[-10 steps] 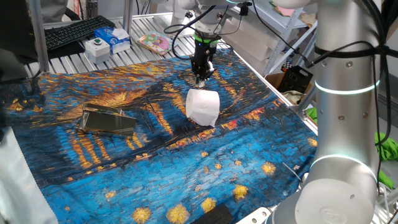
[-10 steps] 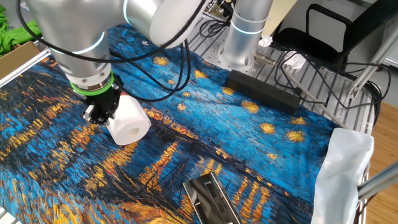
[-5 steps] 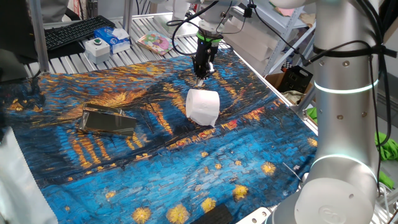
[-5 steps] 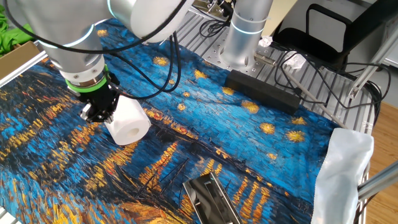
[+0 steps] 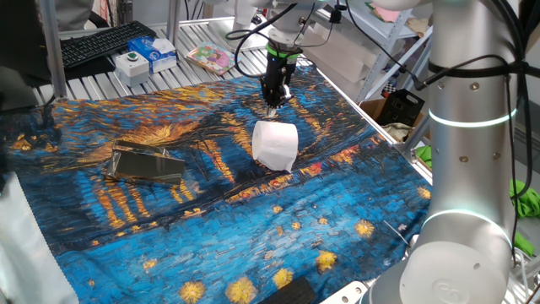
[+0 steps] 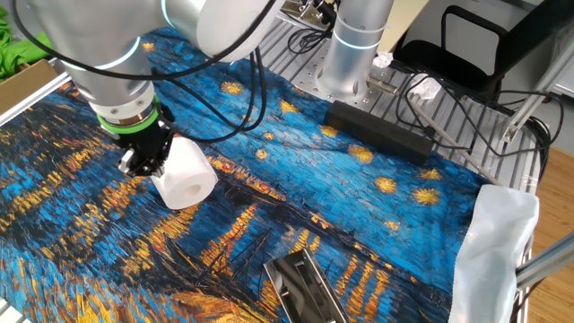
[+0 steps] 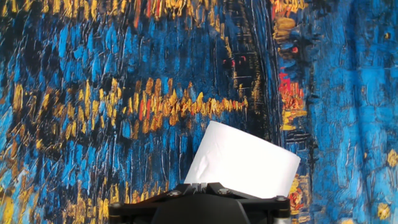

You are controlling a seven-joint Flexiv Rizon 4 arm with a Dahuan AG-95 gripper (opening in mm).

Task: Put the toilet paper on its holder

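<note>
The toilet paper (image 5: 275, 145) is lying on the counter (image 5: 253, 228), with the holder (image 5: 148, 162) well apart at 9 o'clock. The fingers (image 5: 272, 109) above it are closed. The soft roll risks being crushed or rolled away by an off-centre descent.

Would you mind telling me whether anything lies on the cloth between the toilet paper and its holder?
Nothing visible does. Only bare painted cloth lies between the toilet paper and the holder. The pincer hangs just above the roll.
</note>
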